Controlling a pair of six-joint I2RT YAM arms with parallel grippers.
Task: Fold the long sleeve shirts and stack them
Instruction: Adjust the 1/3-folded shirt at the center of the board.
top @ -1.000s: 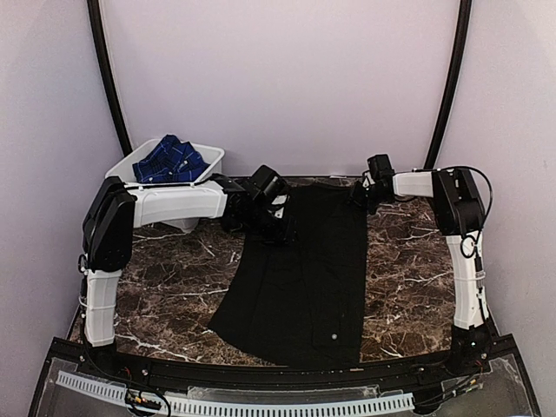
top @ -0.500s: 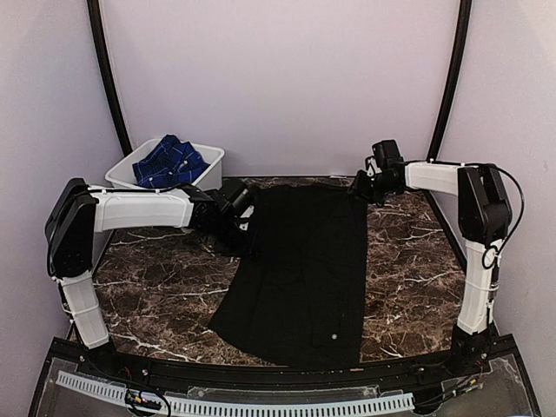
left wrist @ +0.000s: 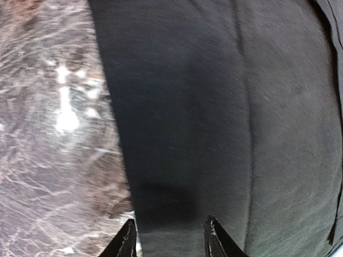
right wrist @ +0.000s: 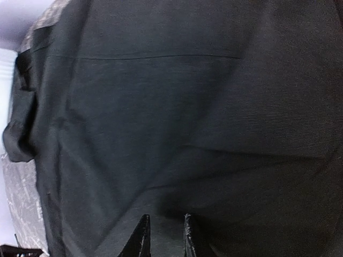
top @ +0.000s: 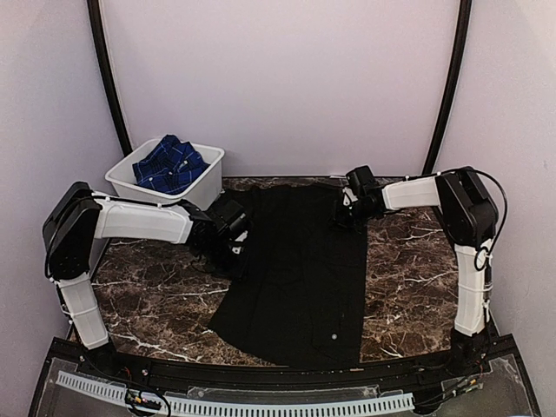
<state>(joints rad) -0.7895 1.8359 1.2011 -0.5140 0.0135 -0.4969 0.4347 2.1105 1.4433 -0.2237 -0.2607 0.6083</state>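
On the table [top: 408,278] the black shirt [top: 300,269] lies spread flat, and the checked shirt [top: 169,162] is bunched in the tub [top: 205,181] far left. Left gripper [left wrist: 170,238] sits over the black shirt's left edge, jaws apart. Right gripper [right wrist: 164,235] is near its far right corner, jaws nearly together, can't tell if it's pinching cloth

pale lilac walls [top: 278,78], dark marble table [top: 408,287]

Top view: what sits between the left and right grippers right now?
The upper part of the black shirt, spread flat on the marble table, fills the stretch between the left gripper and right gripper; the top view shows it.
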